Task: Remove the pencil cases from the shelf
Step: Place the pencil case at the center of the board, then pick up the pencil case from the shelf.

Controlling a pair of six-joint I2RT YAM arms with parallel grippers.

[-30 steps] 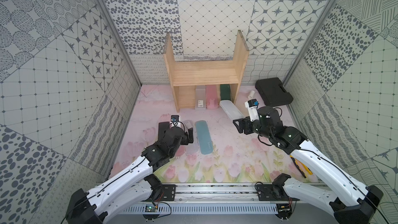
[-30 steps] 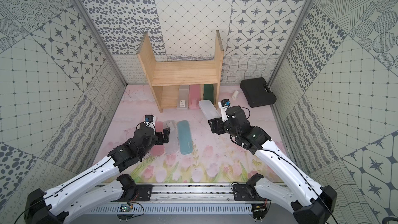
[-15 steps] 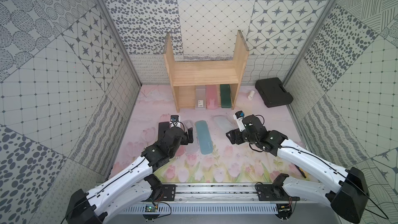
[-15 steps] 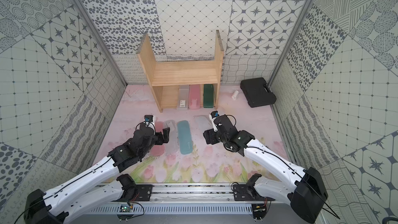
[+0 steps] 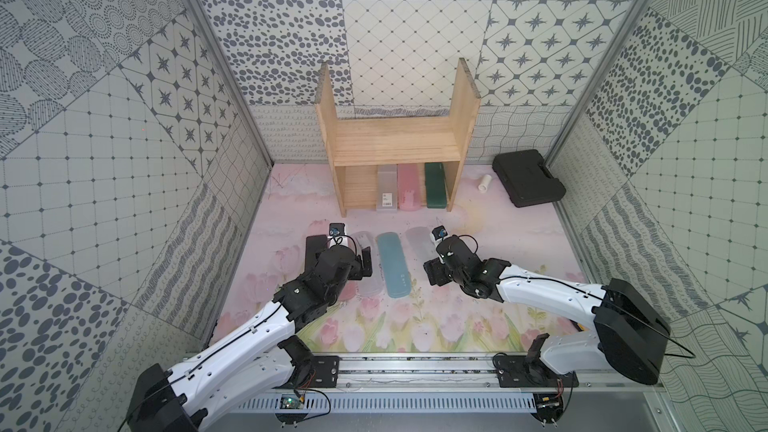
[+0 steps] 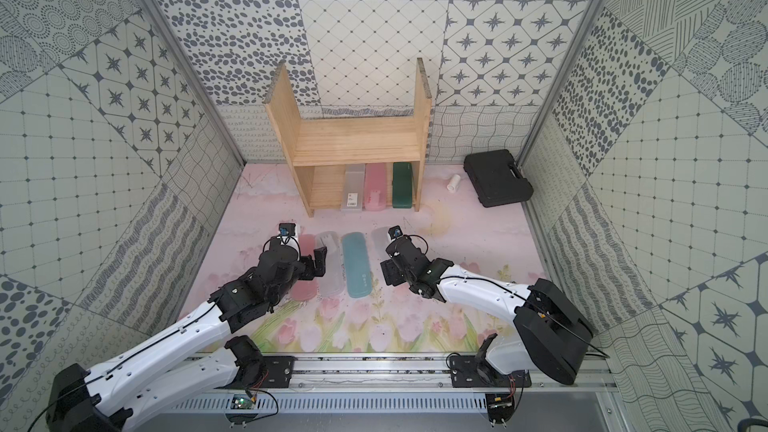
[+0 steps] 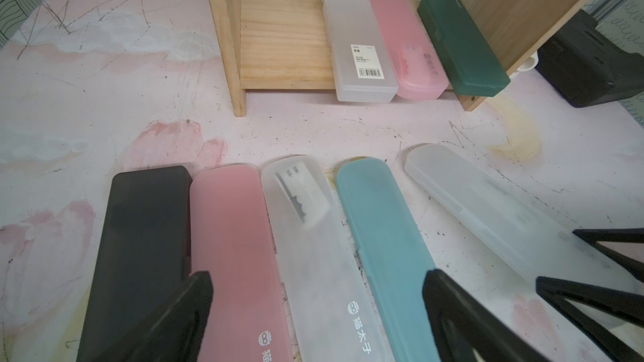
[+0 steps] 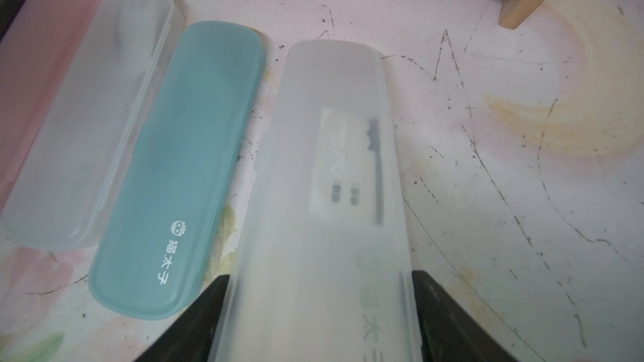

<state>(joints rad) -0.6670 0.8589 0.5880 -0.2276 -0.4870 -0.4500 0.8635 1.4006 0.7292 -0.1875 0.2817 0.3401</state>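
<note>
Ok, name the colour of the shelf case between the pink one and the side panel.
The pencil case is dark green; clearest in the left wrist view.

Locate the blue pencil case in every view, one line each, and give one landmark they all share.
Top views: in both top views the blue case lies on the mat, in the row of cases.
Left wrist: the case lies between two frosted ones.
Right wrist: also between two frosted ones, white lettering showing.
Shared landmark: the slanted frosted case next to it.
</note>
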